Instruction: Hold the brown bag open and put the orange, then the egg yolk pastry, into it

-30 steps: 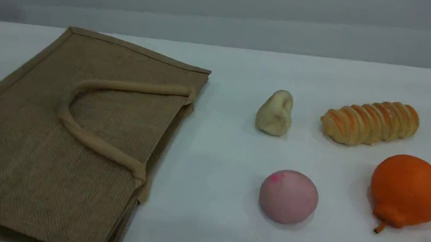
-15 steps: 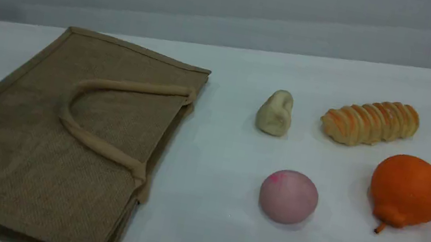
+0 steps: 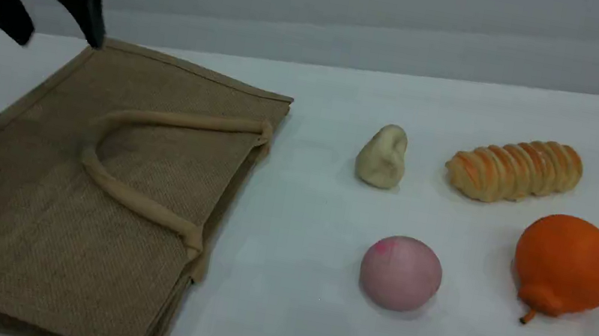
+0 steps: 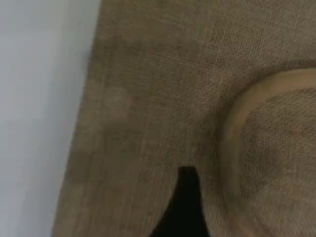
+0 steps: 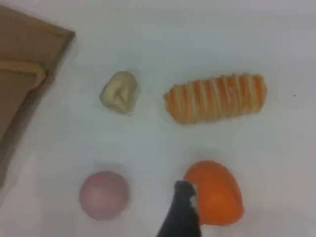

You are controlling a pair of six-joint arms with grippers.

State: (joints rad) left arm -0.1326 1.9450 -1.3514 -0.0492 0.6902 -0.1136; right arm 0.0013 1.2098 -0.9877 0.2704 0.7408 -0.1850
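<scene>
The brown bag (image 3: 89, 187) lies flat on the left of the table (image 3: 309, 328), its beige handle (image 3: 135, 201) looped across the top panel; the left gripper (image 3: 57, 33) hovers over the bag's far corner, jaws spread and holding nothing; the right gripper (image 5: 181, 215) hangs above the orange (image 3: 567, 267) at the table's right, likewise spread and empty. The egg yolk pastry (image 3: 382, 156) sits mid-table, beside the bread roll (image 3: 515, 169) and beyond the pink ball (image 3: 401, 273). From where I stand the worry is the collapsed bag; a pinch catching both jute layers would lift it shut; the rounded orange could also roll off at a glancing touch.
</scene>
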